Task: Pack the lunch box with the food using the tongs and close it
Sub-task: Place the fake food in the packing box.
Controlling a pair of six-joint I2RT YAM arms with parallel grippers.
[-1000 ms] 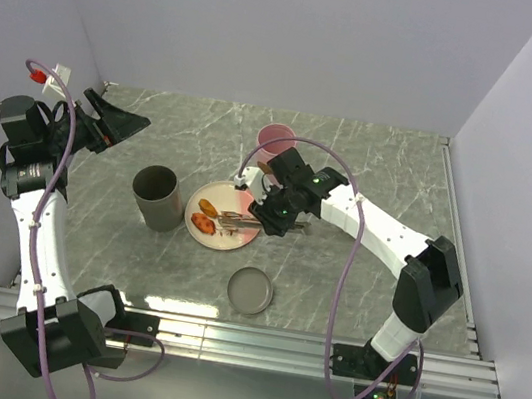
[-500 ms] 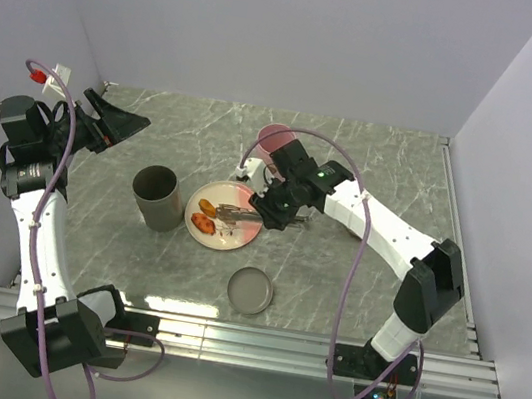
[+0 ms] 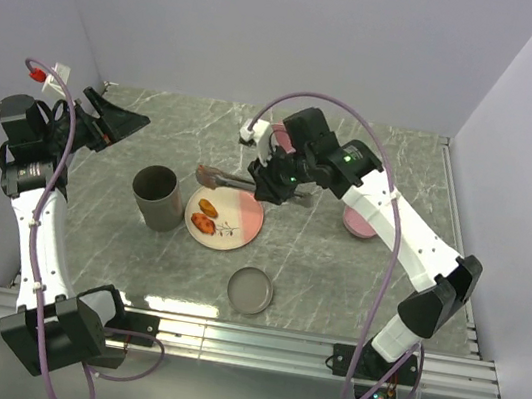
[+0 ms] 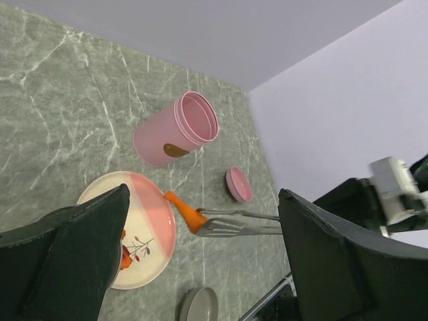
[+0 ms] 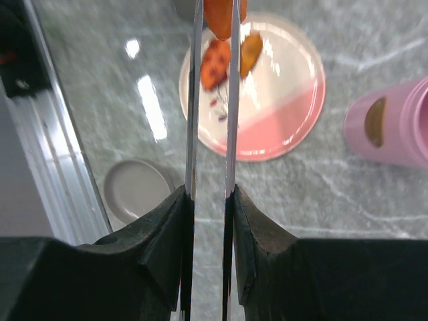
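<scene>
Above the far-right edge of the round pink-and-cream plate (image 3: pixel 243 218), the right gripper (image 3: pixel 272 184) is clamping narrowly on the long thin silver metal tongs (image 3: pixel 231 178), whose tips are pinching one small orange chunk (image 4: pixel 185 210) clear of the plate, so the packing is looking only partly done: one piece is being carried, two more orange-brown chunks (image 5: pixel 215 63) are lying side by side on the plate, and no container is wearing its lid. The tall grey cylindrical container (image 3: pixel 154 200) is standing open just left of the plate, near the tong tips, but its dark inside is not showing whether anything is lying in it; a flat round grey lid (image 3: pixel 251 290) is resting on the grey marbled table (image 3: pixel 355 274) in front of the plate. The pink cylindrical container (image 4: pixel 175 130) is standing open beyond the plate, the visible part of its inside looking bare, with a small round pink lid (image 4: pixel 239 184) lying apart to its right. Which of the two is serving as the lunch box I cannot tell. The left gripper (image 3: pixel 121 126) is hanging wide and holding nothing, off at the far left. What is remaining, as I am judging it: dropping this chunk in, fetching the others, then closing the box
</scene>
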